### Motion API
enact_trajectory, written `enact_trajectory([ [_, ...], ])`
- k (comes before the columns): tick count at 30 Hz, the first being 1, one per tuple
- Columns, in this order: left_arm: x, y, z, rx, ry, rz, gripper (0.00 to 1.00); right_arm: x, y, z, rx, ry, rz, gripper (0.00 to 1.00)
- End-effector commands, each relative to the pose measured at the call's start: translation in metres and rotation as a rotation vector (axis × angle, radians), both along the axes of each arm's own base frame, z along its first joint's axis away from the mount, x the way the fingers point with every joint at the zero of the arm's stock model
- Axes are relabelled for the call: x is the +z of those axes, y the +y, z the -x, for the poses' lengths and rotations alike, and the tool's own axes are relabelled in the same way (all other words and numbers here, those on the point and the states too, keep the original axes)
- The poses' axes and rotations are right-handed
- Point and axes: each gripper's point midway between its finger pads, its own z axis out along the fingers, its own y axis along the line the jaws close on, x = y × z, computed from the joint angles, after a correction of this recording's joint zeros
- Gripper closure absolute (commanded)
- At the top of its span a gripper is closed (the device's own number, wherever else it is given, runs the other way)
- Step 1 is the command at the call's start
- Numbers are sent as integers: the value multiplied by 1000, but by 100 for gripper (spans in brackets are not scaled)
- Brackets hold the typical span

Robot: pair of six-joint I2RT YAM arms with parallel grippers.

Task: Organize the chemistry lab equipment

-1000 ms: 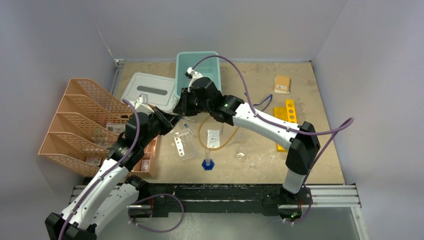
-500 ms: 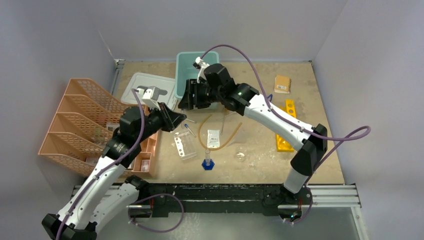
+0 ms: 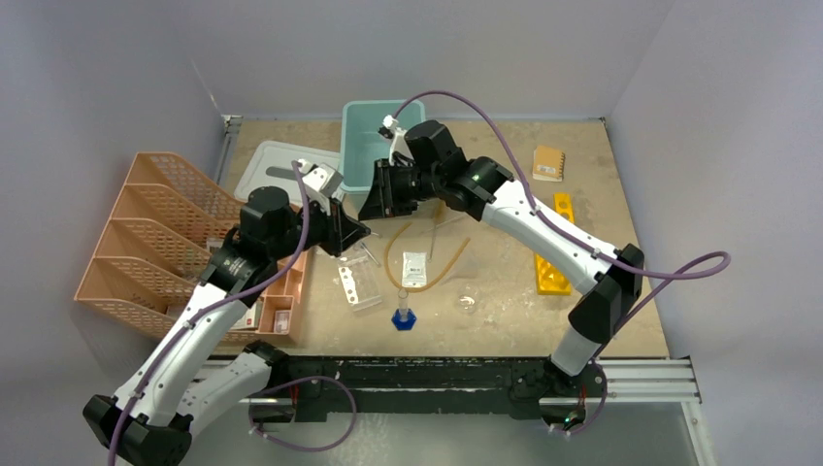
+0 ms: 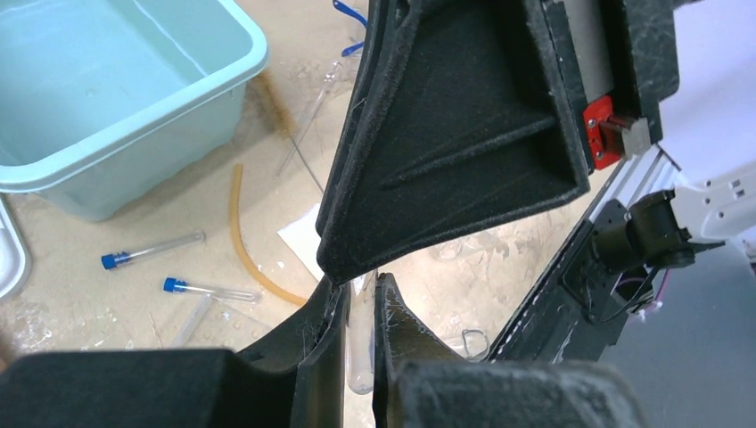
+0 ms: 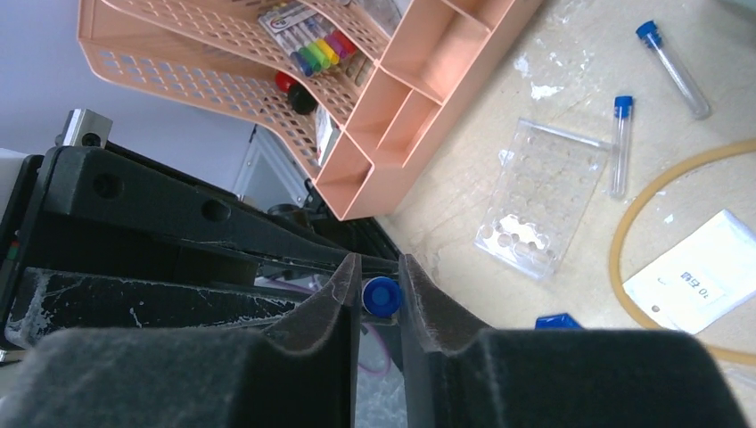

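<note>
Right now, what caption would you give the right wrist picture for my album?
Right gripper pinches a blue-capped tube, with clear rack, two loose tubes and peach trays beyond.

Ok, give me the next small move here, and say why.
Probably open the left gripper. Both arms seem to hold one blue-capped tube: its clear body sits between the left jaws, and its cap fills the gap of the right gripper. Letting go on the left would let the right arm carry it off.

Amber tubing [image 3: 387,258] curved around white packet [image 3: 414,269]
</note>
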Motion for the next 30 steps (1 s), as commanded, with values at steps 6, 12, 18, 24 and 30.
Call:
enact_trajectory([
  [6, 29, 18, -15, 102, -115, -48, 78, 28, -11, 1, 2, -42, -61, 88],
  [12, 48, 67, -27, 438, -123, -2, 44, 19, -26, -44, -164, -210, 47, 89],
  [18, 111, 132, -6, 752, -210, 93, 38, 5, -14, -68, -230, -440, 181, 89],
  [24, 142, 204, 21, 1104, -212, 101, 37, -36, 18, -62, -234, -571, 320, 89],
  [30, 151, 233, 37, 1248, -211, 90, 37, -66, 56, -42, -208, -717, 393, 89],
])
